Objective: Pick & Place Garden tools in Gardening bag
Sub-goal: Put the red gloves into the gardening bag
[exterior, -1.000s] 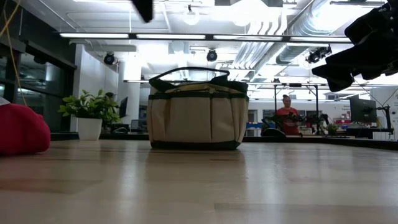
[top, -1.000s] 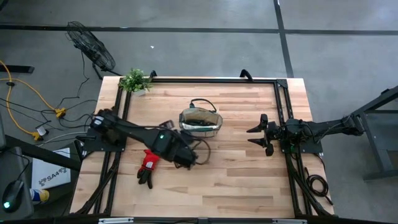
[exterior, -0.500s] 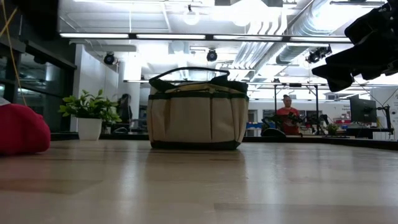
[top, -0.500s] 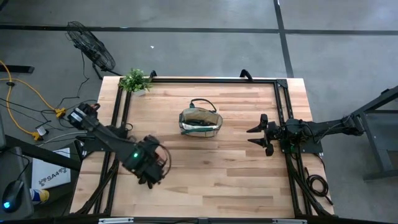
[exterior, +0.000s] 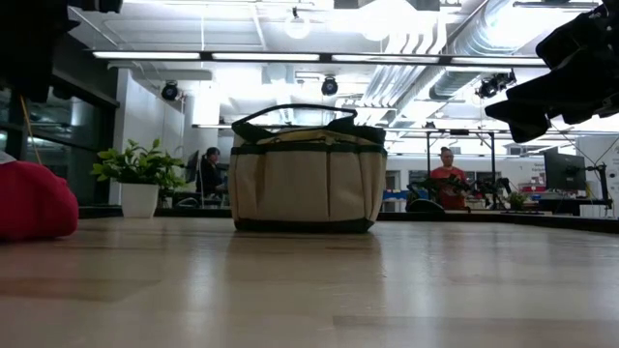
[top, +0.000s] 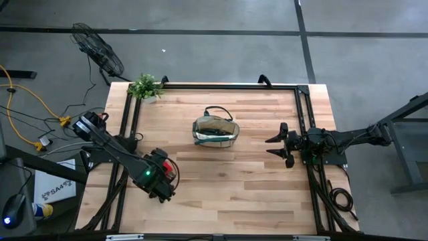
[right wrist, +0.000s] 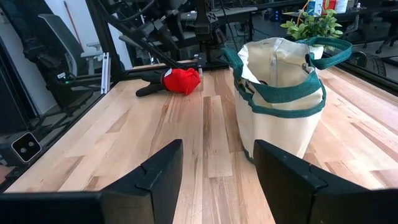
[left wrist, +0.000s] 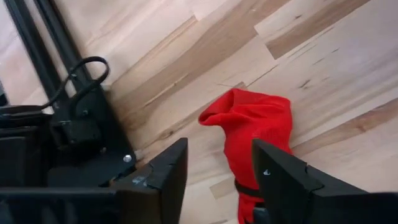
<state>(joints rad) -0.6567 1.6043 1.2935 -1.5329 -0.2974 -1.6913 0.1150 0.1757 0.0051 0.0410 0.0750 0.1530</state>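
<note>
**Glove on the table under the left gripper, bag standing mid-table**

From above, the glove (top: pixel 162 167) lies on the wooden table (top: pixel 254 194) near its left front part, mostly covered by the left gripper (top: pixel 160 182), which hangs right over it. The bag (top: pixel 215 132) stands near the middle of the table, well apart from the glove, its mouth facing up. A small plant (top: pixel 145 86) sits at the far left corner. The right gripper (top: pixel 275 145) waits at the right side, pointing toward the bag, fingers spread.

At table height, the bag (exterior: pixel 306 174) stands upright with its dark handle looped above it. The red glove (exterior: pixel 34 200) shows at the left edge, and the plant (exterior: pixel 140 176) in a white pot stands behind. People show in the room beyond.

In the left wrist view, the left gripper (left wrist: pixel 219 180) has its fingers spread, with the glove (left wrist: pixel 255 127) lying on the wood between and beyond them, not pinched.

In the right wrist view, the right gripper (right wrist: pixel 217 171) is spread wide with nothing between the fingers; the bag (right wrist: pixel 283 102) stands close ahead, the glove (right wrist: pixel 179 81) farther off beneath the left arm.
</note>
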